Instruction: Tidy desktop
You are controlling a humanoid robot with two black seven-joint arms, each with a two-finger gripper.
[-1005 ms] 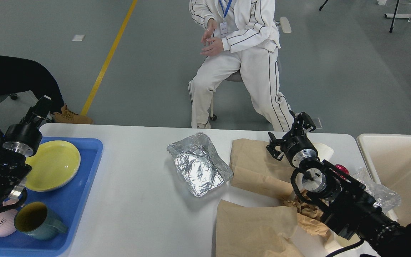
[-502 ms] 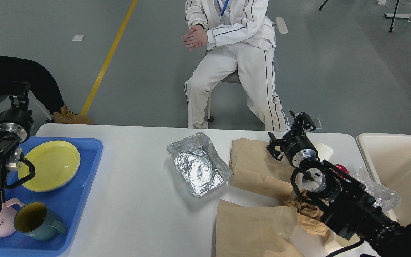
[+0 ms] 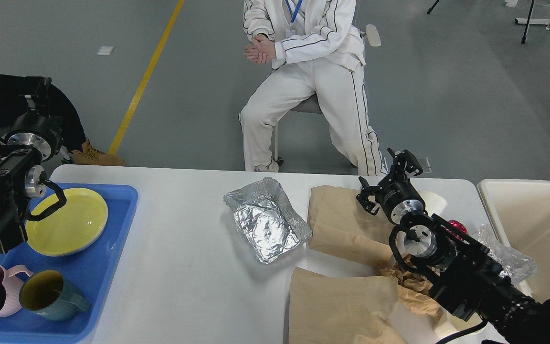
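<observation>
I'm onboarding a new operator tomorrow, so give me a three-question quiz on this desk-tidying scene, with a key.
1. True or false: the yellow plate lies inside the blue tray.
2. Multiple choice: what sits nearest the middle of the desktop? A) foil tray B) green mug C) brown paper bag
3. Fill in: the right pincer hovers open over the far ______ bag.

Key:
1. True. The plate rests in the tray with the green mug and pink mug.
2. A. The foil tray is central; the brown paper bags lie to its right.
3. Brown paper.
</observation>
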